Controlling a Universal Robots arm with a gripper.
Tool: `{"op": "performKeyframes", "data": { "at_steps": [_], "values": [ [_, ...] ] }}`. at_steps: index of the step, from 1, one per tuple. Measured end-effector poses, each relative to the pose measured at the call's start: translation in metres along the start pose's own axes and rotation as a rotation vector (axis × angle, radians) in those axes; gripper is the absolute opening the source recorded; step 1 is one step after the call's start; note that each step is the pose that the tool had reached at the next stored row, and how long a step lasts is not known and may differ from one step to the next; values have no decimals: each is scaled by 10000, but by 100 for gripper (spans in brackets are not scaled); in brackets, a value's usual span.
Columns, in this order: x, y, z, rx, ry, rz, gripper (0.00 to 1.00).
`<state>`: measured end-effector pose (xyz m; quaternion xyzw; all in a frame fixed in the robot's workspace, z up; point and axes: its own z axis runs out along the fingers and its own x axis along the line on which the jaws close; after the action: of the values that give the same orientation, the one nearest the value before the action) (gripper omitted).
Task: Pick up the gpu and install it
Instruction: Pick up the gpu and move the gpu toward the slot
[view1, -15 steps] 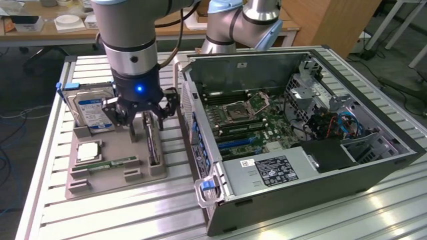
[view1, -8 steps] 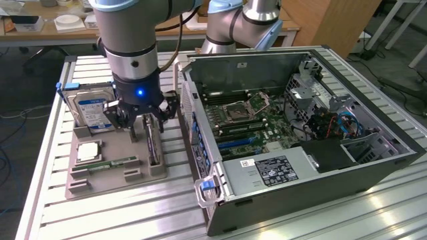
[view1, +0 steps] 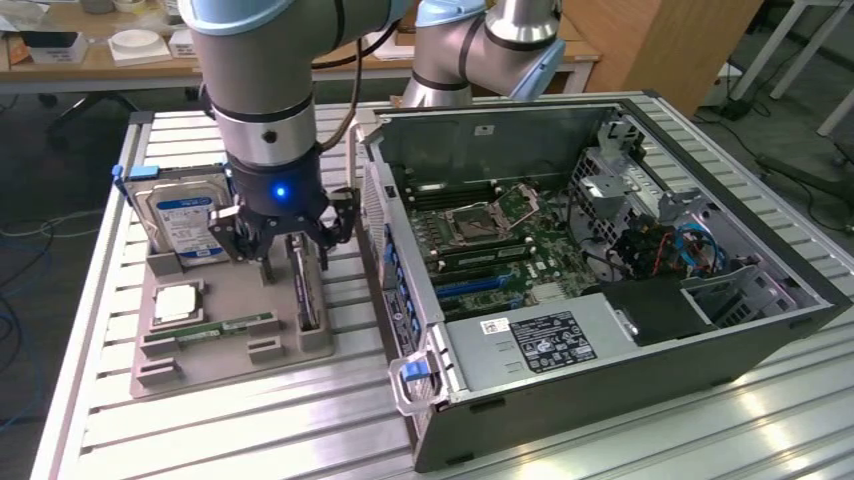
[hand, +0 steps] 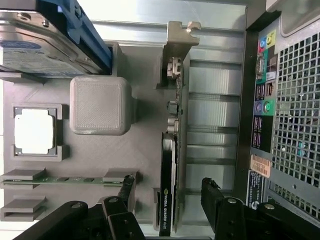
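Observation:
The gpu (view1: 306, 292) is a thin dark card standing on edge in a slot of the grey parts tray (view1: 227, 375), at the tray side nearest the computer case. In the wrist view the gpu (hand: 169, 150) runs lengthwise, with its pale metal bracket (hand: 176, 60) at the far end. My gripper (view1: 291, 248) hangs just above the card's middle. It is open. In the wrist view the gripper (hand: 170, 186) has one dark finger (hand: 126, 192) on each side of the card, and neither touches it.
The tray also holds a silver hard drive (view1: 187, 222), a square processor (view1: 176, 301) and a green memory stick (view1: 220, 328). The open computer case (view1: 601, 250) lies close on the exterior view's right, its rear panel (hand: 280, 110) beside the tray. A second arm's base (view1: 467, 60) stands behind.

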<state>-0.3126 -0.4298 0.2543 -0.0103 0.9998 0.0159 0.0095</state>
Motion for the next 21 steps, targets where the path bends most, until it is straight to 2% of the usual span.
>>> {"op": "performKeyframes", "data": {
  "at_steps": [2, 21],
  "values": [
    [-1, 0, 11, 3, -4, 121, 65],
    [-11, -4, 138, 3, -5, 123, 65]
  ]
}}
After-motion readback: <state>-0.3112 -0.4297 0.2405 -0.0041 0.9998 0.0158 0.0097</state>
